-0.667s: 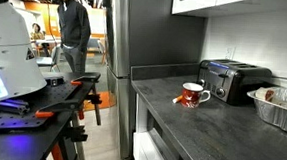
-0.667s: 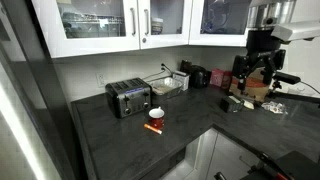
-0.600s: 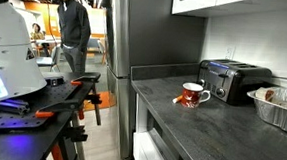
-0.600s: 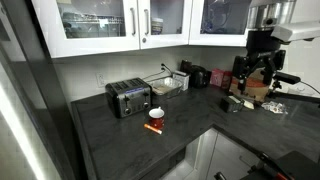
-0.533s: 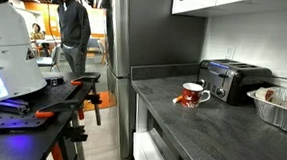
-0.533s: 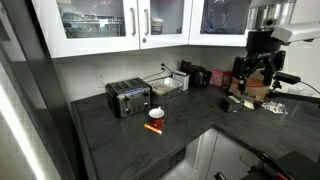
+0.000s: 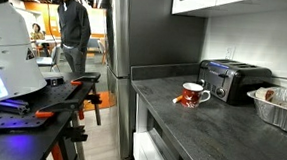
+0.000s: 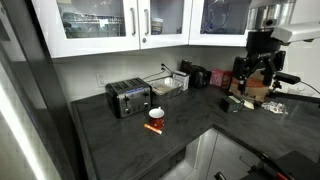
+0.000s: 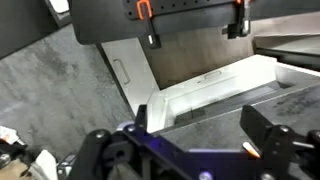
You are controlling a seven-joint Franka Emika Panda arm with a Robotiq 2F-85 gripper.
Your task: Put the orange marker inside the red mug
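The red mug (image 7: 192,93) with white patches and a white handle stands on the dark counter in front of the black toaster; it also shows in an exterior view (image 8: 156,115). The orange marker (image 8: 153,129) lies flat on the counter just in front of the mug; it shows as an orange streak at the mug's base (image 7: 185,104). My gripper (image 8: 256,78) hangs high over the far right end of the counter, well away from both. In the wrist view the gripper (image 9: 200,122) is open and empty, looking down on the counter edge and a pale cabinet.
A black toaster (image 7: 234,81) stands behind the mug, with a foil tray (image 7: 277,106) beside it. A wire rack (image 8: 168,85) stands inside the glass-door wall cabinet, and dark appliances (image 8: 200,75) line the back wall. Boxes and clutter (image 8: 245,100) lie under the arm. A person (image 7: 75,26) stands in the background.
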